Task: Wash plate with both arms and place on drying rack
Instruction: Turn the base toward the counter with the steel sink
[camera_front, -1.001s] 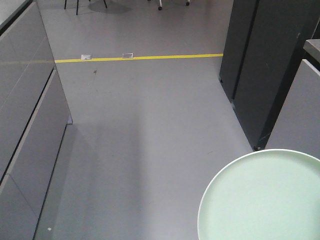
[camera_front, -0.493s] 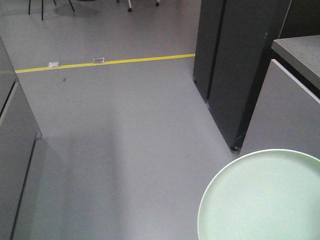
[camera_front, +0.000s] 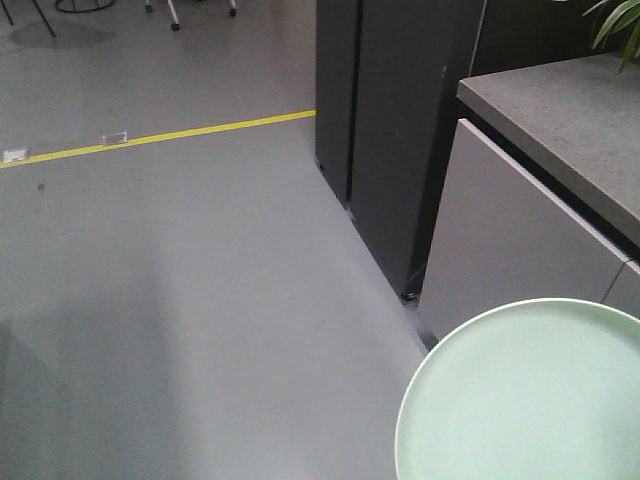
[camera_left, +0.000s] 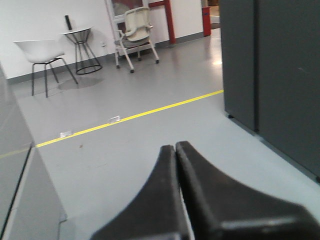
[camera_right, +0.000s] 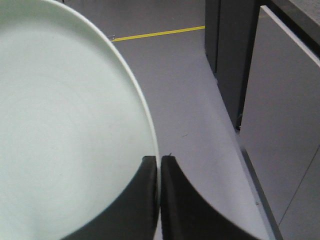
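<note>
- Since the earlier frames, the dark cabinet has slid from the right edge toward the middle and a grey counter has come in, while the plate keeps its lower-right corner. I judge the base is turning and carrying it.
- The right gripper pinches the plate by its rim, above the floor.
- The left gripper is pressed together and empty, probably kept free for washing.
- No drying rack is in view.
</note>
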